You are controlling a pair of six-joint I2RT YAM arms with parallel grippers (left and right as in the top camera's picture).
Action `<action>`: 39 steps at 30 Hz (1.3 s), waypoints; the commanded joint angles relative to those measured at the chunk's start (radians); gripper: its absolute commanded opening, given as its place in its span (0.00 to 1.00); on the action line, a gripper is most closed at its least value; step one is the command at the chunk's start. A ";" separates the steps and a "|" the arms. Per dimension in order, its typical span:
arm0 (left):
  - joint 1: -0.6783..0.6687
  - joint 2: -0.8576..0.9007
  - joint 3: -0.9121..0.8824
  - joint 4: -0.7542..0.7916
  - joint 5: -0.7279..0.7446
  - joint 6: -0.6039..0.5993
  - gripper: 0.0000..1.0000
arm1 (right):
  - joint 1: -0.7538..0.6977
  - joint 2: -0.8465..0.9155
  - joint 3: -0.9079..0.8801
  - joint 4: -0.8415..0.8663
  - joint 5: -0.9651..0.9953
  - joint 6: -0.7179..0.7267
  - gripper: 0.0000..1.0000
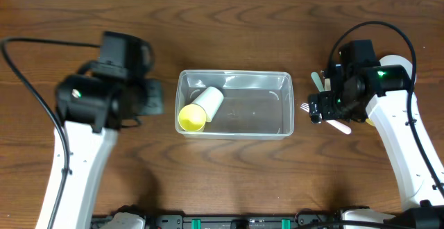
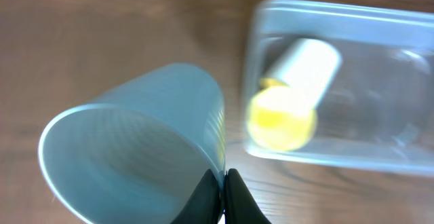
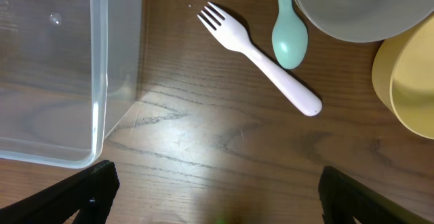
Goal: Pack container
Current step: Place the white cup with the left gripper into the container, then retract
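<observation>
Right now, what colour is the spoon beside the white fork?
The spoon is mint green, seen best in the right wrist view.

Tub (image 1: 234,73) L end blocked by lying cup (image 1: 201,107); R half free. Fork (image 3: 258,58), spoon (image 3: 289,27) just outside R wall.

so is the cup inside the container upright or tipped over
Tipped over: the white cup lies on its side on the floor of the container, its mouth facing sideways, not up.

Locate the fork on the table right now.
In the right wrist view the fork lies flat on the wooden table, on the robot's right of the container, tines nearest it, handle beside the green spoon.
</observation>
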 commanded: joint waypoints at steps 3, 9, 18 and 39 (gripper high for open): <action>-0.208 0.043 0.027 0.008 -0.003 0.025 0.06 | 0.000 -0.002 0.014 0.001 0.004 -0.004 0.96; -0.314 0.171 0.027 0.003 -0.003 0.025 0.06 | 0.000 -0.002 0.014 -0.001 0.004 -0.004 0.96; -0.318 0.310 0.009 -0.014 -0.004 0.025 0.06 | 0.000 -0.002 0.014 -0.002 0.004 -0.004 0.96; -0.318 0.353 0.001 -0.014 -0.010 0.025 0.38 | 0.000 -0.002 0.014 -0.009 0.004 -0.004 0.96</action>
